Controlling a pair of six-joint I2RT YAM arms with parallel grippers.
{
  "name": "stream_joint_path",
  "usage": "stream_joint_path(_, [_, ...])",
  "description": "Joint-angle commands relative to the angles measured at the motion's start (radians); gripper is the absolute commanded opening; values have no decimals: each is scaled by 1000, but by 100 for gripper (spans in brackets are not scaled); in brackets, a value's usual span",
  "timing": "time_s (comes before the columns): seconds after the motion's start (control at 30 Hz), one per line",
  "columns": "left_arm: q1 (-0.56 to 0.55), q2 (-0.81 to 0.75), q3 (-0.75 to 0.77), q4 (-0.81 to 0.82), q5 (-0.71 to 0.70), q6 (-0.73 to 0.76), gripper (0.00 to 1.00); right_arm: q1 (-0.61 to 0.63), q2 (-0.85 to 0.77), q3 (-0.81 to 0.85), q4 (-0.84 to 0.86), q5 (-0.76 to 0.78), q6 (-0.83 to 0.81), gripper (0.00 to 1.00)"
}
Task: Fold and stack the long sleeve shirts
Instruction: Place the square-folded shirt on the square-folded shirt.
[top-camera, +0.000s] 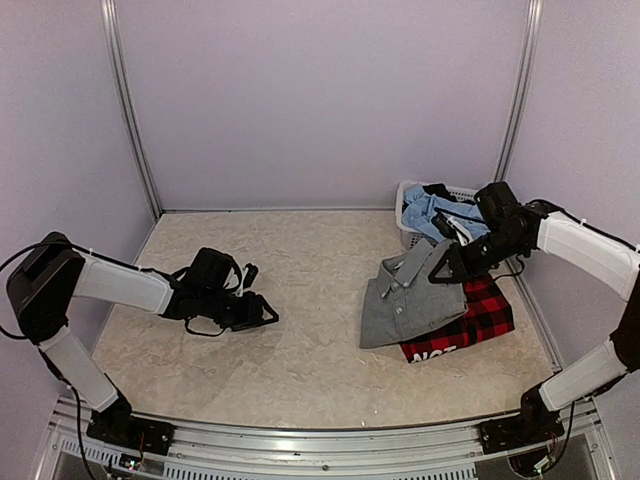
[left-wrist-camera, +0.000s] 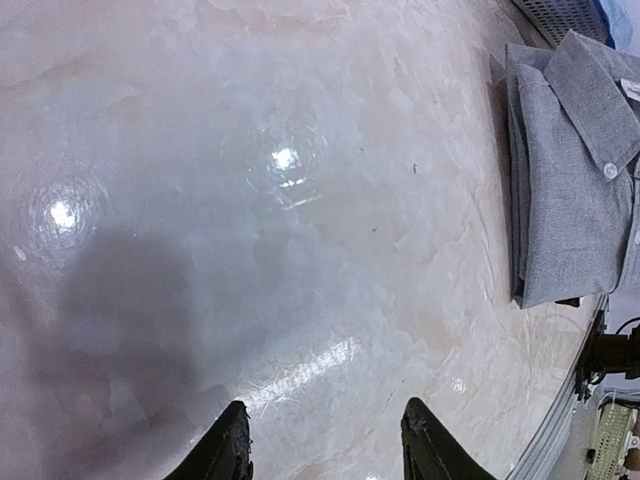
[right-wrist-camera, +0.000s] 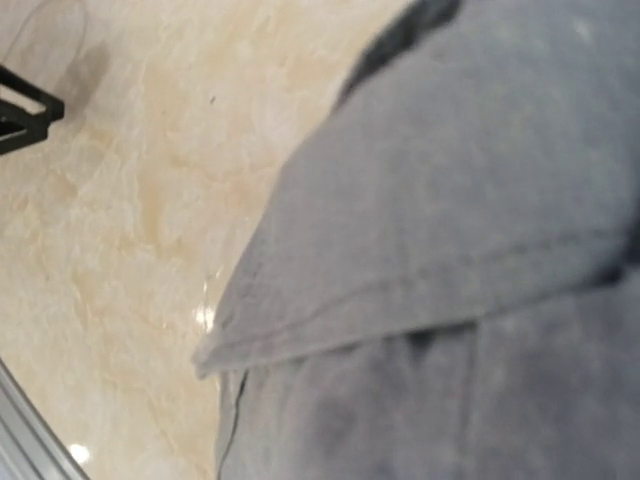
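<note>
- Grey shirt (top-camera: 405, 305): it is laid folded at the right side of the counter (top-camera: 300, 350), collar towards the back, partly on top of the plaid shirt (top-camera: 482, 318).
- Laundry basket (top-camera: 404, 222): it is set just behind both shirts, with a blue garment (top-camera: 428, 210) heaped inside.
- Right jaws: they are pressed together, pinching the raised back edge of the grey shirt; grey cloth fills the right wrist view.
- Left jaws: they are held spread over bare counter, with nothing between them, well apart from the grey shirt to their right.
</note>
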Motion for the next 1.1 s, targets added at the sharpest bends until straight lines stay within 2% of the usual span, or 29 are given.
stream_joint_path(0.0, [-11, 28, 34, -12, 31, 23, 48, -54, -92, 57, -84, -27, -52, 0])
stream_joint_path(0.37, [-40, 74, 95, -29, 57, 29, 47, -74, -210, 126, -198, 41, -32, 0])
stream_joint_path(0.6, [-56, 83, 111, -33, 57, 24, 46, -75, -259, 58, -195, 88, -9, 0])
stream_joint_path(0.73, [-65, 101, 128, -34, 64, 20, 45, -74, -233, 21, -207, 204, 19, 0])
stream_joint_path(1.0, [-85, 139, 174, -47, 72, 19, 44, -92, -92, 69, -241, 412, 70, 0])
stream_joint_path(1.07, [-90, 145, 179, -48, 75, 17, 44, -93, -68, 76, -241, 449, 75, 3])
